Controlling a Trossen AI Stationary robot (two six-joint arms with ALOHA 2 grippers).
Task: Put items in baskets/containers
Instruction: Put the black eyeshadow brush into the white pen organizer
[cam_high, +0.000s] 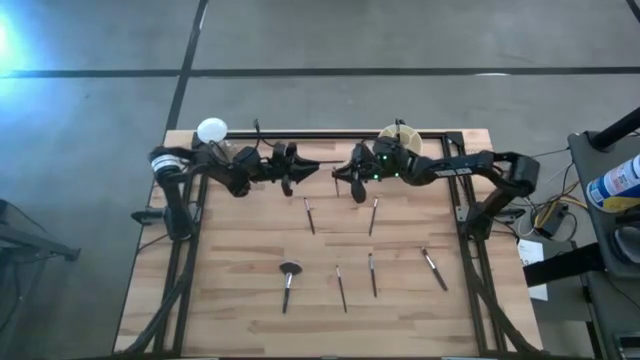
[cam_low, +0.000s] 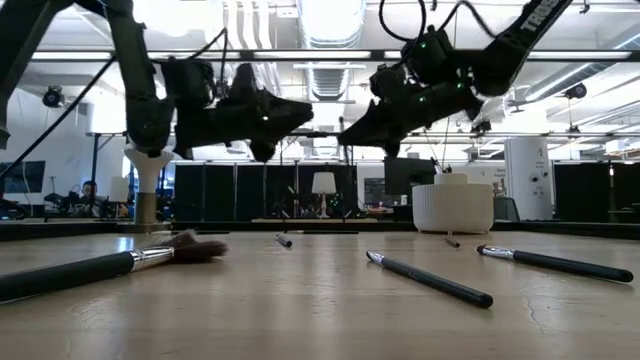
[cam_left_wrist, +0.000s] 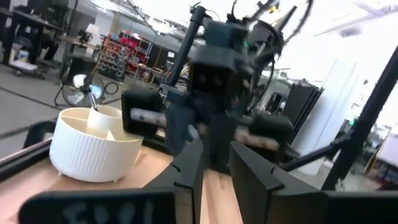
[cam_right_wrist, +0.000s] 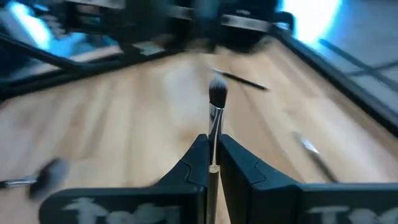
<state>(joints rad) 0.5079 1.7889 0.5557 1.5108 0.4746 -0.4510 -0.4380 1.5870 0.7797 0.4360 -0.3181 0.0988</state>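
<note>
The cream cup (cam_left_wrist: 93, 146) sits at the far edge, right of centre, something pale standing in one compartment. The right gripper (cam_right_wrist: 211, 155) pinches a brush (cam_right_wrist: 216, 109) above the table. The left gripper (cam_left_wrist: 214, 171) is parted, empty. Loose brushes (cam_high: 372, 275) lie nearer.

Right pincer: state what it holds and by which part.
The right pincer is shut on a makeup brush, gripping it by the metal ferrule, bristle head pointing away from the fingers.
</note>
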